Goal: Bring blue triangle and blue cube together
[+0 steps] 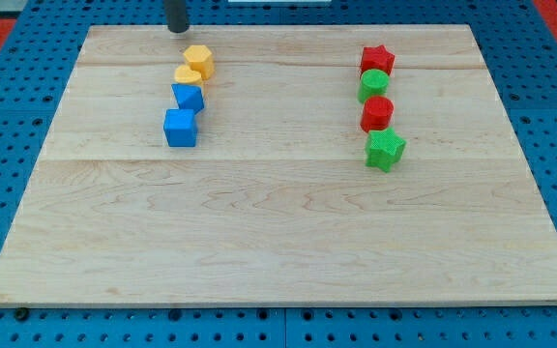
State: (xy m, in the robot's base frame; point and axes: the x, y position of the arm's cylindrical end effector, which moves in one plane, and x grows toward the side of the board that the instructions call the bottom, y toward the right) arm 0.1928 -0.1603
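The blue cube (180,128) sits on the wooden board at the view's upper left. The blue triangle (189,96) lies just above it, touching or nearly touching its top right corner. My tip (177,28) is at the board's top edge, above the left column of blocks and apart from both blue blocks, with two yellow blocks between it and them.
A yellow block (199,60) and a second yellow block (188,75) sit above the blue triangle. At the view's right stand a red star (377,60), a green round block (374,85), a red round block (377,113) and a green star (385,149). The board (278,232) ends on blue pegboard.
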